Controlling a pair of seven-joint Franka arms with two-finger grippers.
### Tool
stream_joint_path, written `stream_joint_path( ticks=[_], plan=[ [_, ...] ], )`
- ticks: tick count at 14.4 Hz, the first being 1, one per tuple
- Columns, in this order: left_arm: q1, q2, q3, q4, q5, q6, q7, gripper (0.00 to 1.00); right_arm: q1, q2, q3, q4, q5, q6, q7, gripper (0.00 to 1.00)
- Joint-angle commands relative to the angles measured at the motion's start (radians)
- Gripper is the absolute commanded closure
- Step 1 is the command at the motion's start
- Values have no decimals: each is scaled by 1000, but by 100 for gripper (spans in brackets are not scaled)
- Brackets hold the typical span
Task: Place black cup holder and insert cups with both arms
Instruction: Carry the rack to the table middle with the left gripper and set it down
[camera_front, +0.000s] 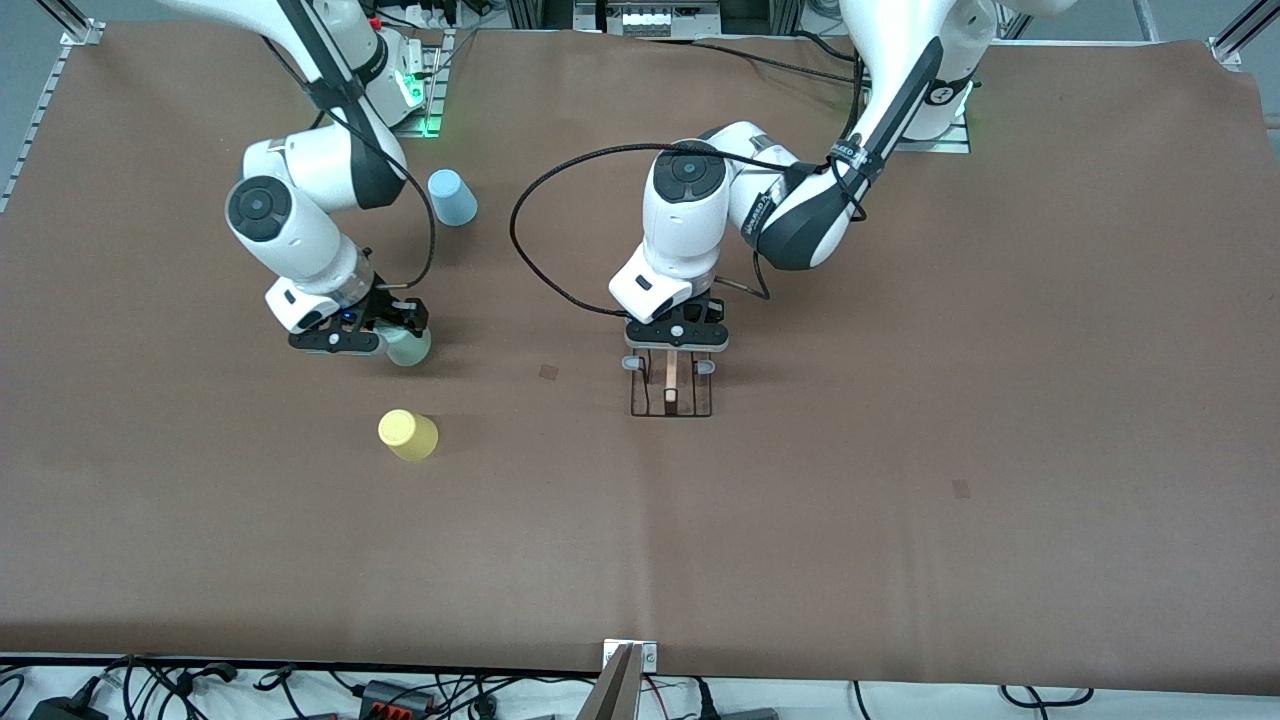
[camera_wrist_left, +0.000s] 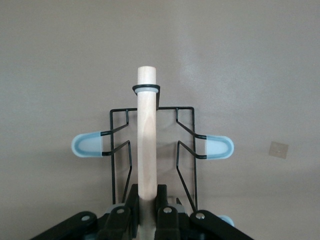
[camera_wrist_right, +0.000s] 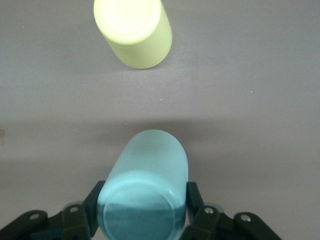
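The black cup holder (camera_front: 672, 390) stands on the brown table near the middle, its wooden rod handle (camera_wrist_left: 146, 135) upright between grey-tipped prongs. My left gripper (camera_front: 676, 345) is shut on the handle (camera_front: 670, 385), well above the table. My right gripper (camera_front: 385, 335) is shut on the pale grey-green cup (camera_front: 408, 346), upside down, base toward the wrist camera (camera_wrist_right: 145, 195). The yellow cup (camera_front: 408, 435) stands upside down on the table, nearer the front camera than the grey-green cup, and shows in the right wrist view (camera_wrist_right: 134, 30). The light blue cup (camera_front: 452, 197) stands upside down near the right arm's base.
A small dark square mark (camera_front: 549, 372) lies on the table between the two grippers, and another (camera_front: 961, 488) toward the left arm's end. Cables and a metal bracket (camera_front: 628, 660) run along the table's front edge.
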Motion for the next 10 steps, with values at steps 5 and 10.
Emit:
stream_joint_path(
  ticks=[5,10],
  plan=[
    [6,-38,7,30,154,-43,14,0,-21,-9,13,33,-19,-64,-12,92],
    [84,-144,6,33,150,-243,245,0,-20,-20,14,217,-17,-338,12,93]
  ],
)
